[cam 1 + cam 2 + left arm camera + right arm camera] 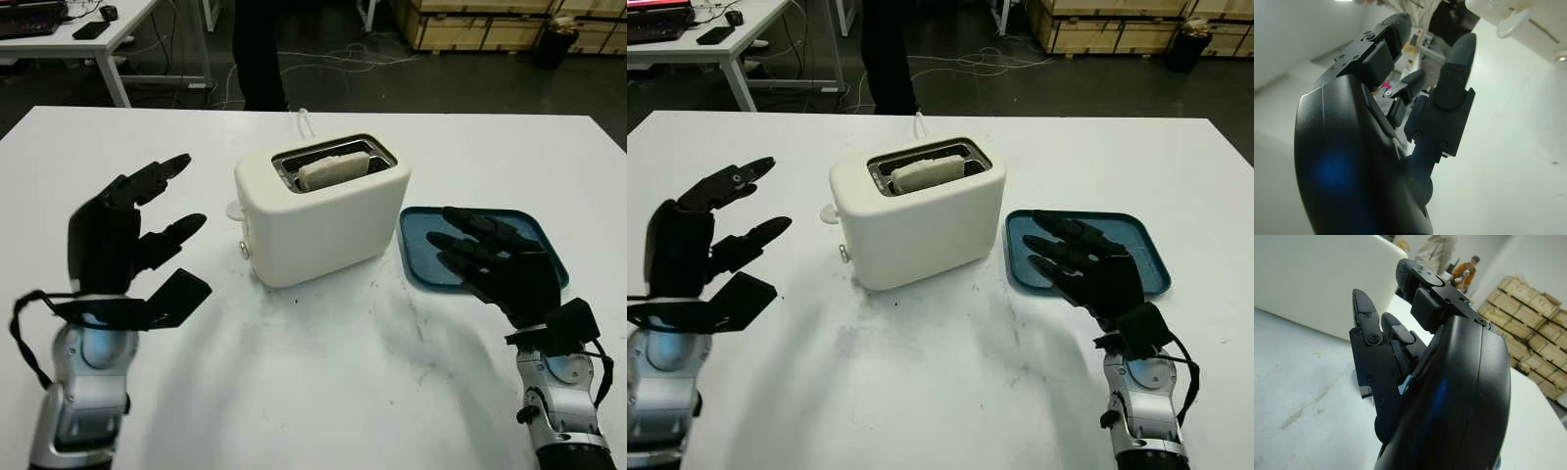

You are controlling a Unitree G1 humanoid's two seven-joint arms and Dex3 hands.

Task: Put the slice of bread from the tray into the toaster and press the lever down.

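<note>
— What is sitting in the containers?

— The cream toaster [323, 217] stands mid-table, and the slice of bread [333, 169] is already down in its slot, top edge showing above the metal rim. The blue tray [419, 257] just to its right is empty, with my own fingers above it.

— And your hands?

— My right hand [495, 262] is open, gripping nothing, reaching over the near half of the tray. My left hand [127, 235] is open too, raised above the table to the left of the toaster, apart from it, fingers pointing toward its lever [235, 210] side. In the left wrist view that pale lever knob [1513, 22] shows beyond my fingertips, not touched.

— The surface, the room?

— A white table [323, 382], scuffed with grey marks in front of the toaster. Past the far edge the floor is dark, with loose cables, a desk [93, 34] at the far left, wooden crates [480, 22] at the far right, and a person's dark legs [260, 54] standing behind the table.

— Anything you cannot make out?

— Whether the lever is up or down: it is a small pale tab on the toaster's left end, seen side-on. The person is cut off above the legs. My palm hides part of the tray's floor.
</note>
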